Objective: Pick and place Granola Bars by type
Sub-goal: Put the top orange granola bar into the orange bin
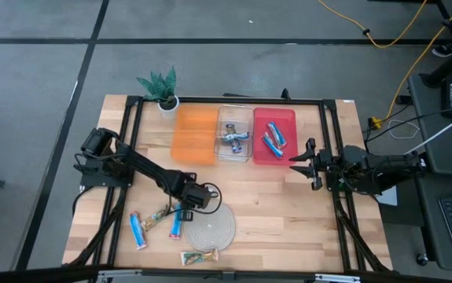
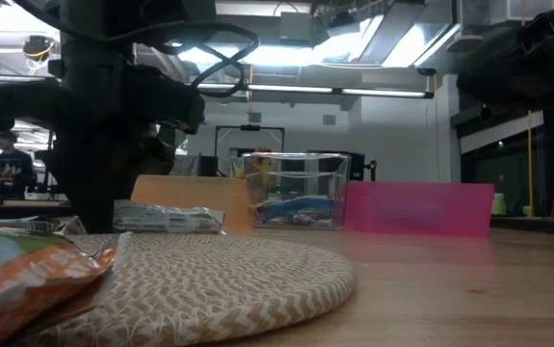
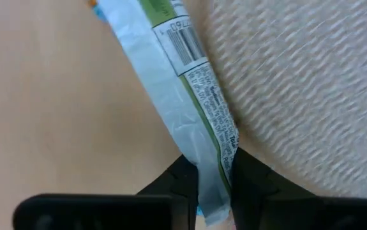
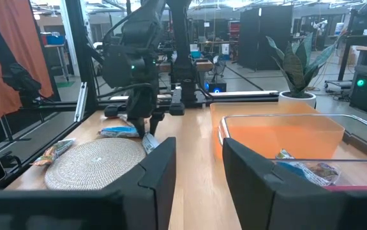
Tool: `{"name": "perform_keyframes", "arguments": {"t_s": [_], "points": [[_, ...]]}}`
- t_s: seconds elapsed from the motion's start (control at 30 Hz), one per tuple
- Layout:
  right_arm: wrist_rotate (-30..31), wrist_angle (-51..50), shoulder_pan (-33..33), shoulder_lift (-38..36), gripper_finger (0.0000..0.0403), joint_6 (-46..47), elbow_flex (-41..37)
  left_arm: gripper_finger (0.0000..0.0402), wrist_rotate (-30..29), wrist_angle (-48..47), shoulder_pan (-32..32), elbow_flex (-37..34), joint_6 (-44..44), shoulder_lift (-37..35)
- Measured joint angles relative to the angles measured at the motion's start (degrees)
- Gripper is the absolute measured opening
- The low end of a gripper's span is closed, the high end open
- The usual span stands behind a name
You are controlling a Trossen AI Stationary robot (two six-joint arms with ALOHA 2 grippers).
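Wooden table (image 1: 288, 212), near edge: 1 green-and-tan bar (image 1: 198, 257) lies below the woven mat (image 1: 211, 229), 1 blue bar (image 1: 137, 230) to its left. Left gripper (image 1: 185, 211) is closed on a green-striped bar (image 3: 193, 105) at the mat's left edge. Right gripper (image 1: 303, 163) hangs spread and empty beside the red bin (image 1: 259, 155). Farther back, clear bin (image 1: 233, 156) and red bin hold bars; orange bin (image 1: 193, 135) beside them.

Bright blue bars (image 1: 273, 138) lie in the red bin (image 1: 288, 118), silvery-blue ones (image 1: 233, 138) in the clear bin (image 1: 219, 154), beside an orange bin (image 1: 192, 135), a beige woven mat (image 1: 212, 229) and a green plant (image 1: 159, 84).
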Motion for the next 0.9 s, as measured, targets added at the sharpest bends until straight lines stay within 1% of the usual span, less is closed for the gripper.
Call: {"name": "perform_keyframes", "arguments": {"t_s": [0.1, 0.23, 0.27, 0.63, 0.8, 0.9], "points": [[0.0, 0.0, 0.0, 0.0, 0.0132, 0.0, 0.0, 0.0054, -1.6, -4.4, 0.1, 1.4, 0.0, -0.8], [0.0, 0.0, 0.0, 0.0, 0.0132, 0.0, 0.0, 0.0054, -4.7, -9.4, 0.1, 5.2, 0.0, -1.5], [0.0, 0.0, 0.0, 0.0, 0.0132, 0.0, 0.0, 0.0054, -4.9, -11.3, 0.1, 6.1, 0.0, -1.6], [0.0, 0.0, 0.0, 0.0, 0.0132, 0.0, 0.0, 0.0054, -5.6, -18.2, 0.1, 16.9, 3.7, -2.1], [0.0, 0.0, 0.0, 0.0, 0.0132, 0.0, 0.0, 0.0054, -6.7, -24.4, 0.1, 23.2, 5.4, -2.1], [0.0, 0.0, 0.0, 0.0, 0.0132, 0.0, 0.0, 0.0054, -8.8, -28.8, 0.1, 27.6, 6.0, -2.1]]}}
